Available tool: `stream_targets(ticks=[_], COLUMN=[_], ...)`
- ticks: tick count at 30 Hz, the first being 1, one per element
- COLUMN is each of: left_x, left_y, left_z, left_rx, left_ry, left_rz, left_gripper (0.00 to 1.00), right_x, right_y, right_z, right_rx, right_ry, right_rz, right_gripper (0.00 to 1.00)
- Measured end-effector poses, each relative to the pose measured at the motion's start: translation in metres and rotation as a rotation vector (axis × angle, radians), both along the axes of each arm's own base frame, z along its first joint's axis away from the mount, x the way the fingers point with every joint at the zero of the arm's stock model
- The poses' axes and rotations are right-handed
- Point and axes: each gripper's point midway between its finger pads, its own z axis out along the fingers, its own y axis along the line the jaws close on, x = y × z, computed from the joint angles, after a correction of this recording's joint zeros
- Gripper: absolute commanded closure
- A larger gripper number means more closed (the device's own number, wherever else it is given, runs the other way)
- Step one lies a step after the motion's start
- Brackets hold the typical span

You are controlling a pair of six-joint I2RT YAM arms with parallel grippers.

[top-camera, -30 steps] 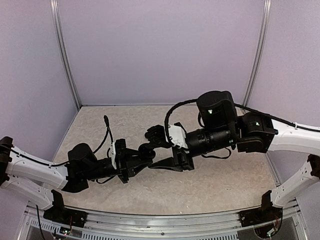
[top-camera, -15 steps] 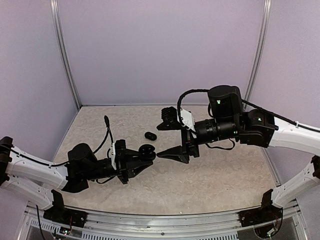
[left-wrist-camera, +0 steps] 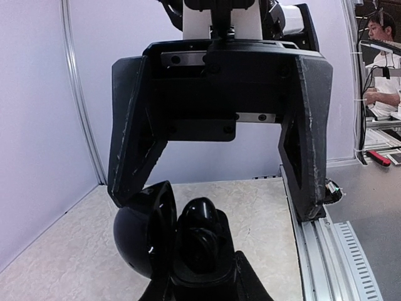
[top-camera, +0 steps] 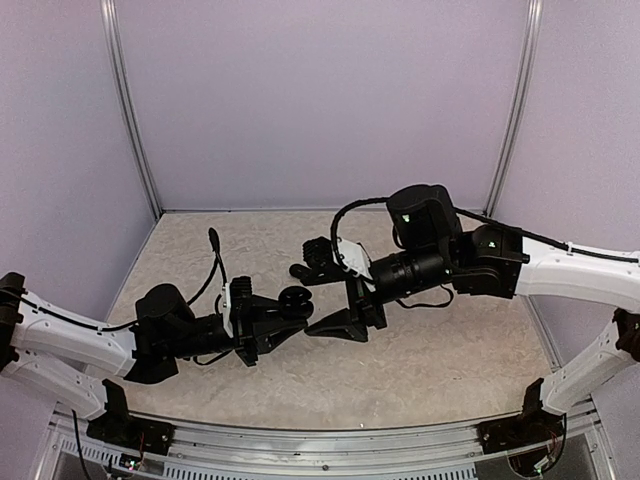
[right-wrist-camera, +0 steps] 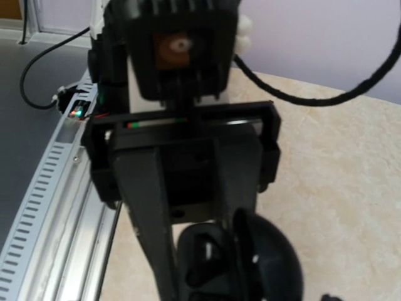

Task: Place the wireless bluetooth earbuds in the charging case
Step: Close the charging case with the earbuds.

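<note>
Risk first: the left fingers (top-camera: 283,312) are clamped on the charging case (top-camera: 293,300), which I judge is held well clear of the desk (top-camera: 420,370) with its lid (left-wrist-camera: 145,233) swung open. The right fingers (top-camera: 320,298) stand spread wide with nothing between them. One tip sits at 12 o'clock of the case and the other at 4 o'clock, both close.

- A tip brushing the lid could snap it shut or twist the glossy case in the grip.
- A nudge could unseat whatever sits in the well.
- A bud is far smaller than a finger, so a bud on the desk could be flicked away rather than pinched.

Views:
- Left wrist looks into the case. The lid is at 9 o'clock and a glossy rounded shape in the well is probably a seated earbud (left-wrist-camera: 200,219). The top view shows only a black lump there.
- Right wrist is blurred and sees the case from the far side, lid at 3 o'clock. A dark speck (right-wrist-camera: 329,297) lies on the desk at the 5 o'clock edge. I cannot tell whether it is the second bud.
- Only the top view shows how both arms lie.
</note>
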Motion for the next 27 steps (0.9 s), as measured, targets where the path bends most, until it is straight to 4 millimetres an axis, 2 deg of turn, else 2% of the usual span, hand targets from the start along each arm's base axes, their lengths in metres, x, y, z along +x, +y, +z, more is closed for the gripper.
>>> stream_targets(ticks=[4,9,14,23,27], left_x=[0.0,-0.001,0.001,-0.001,-0.001], left_y=[0.0,0.0,0.002,0.002,0.002], left_z=[0.0,0.002,0.002,0.002,0.002], left_rx=[-0.002,-0.013,-0.018,-0.017,-0.016], left_ry=[0.005,0.019,0.033,0.036,0.035], left_rz=[-0.002,-0.012,-0.013,-0.025,-0.025], left_gripper=[0.94,0.94,0.94,0.94,0.94], right_x=[-0.004,-0.009,-0.017,-0.019,-0.013], right_y=[0.001,0.001,0.0,-0.005,-0.008], right_z=[-0.002,0.005,0.007,0.012,0.017], right_rx=[-0.005,0.009,0.015,0.025,0.04], right_ry=[0.015,0.024,0.032,0.043,0.049], right_rz=[0.025,0.063,0.109,0.1,0.063], right_gripper=[0.26,0.42,0.44,0.49,0.51])
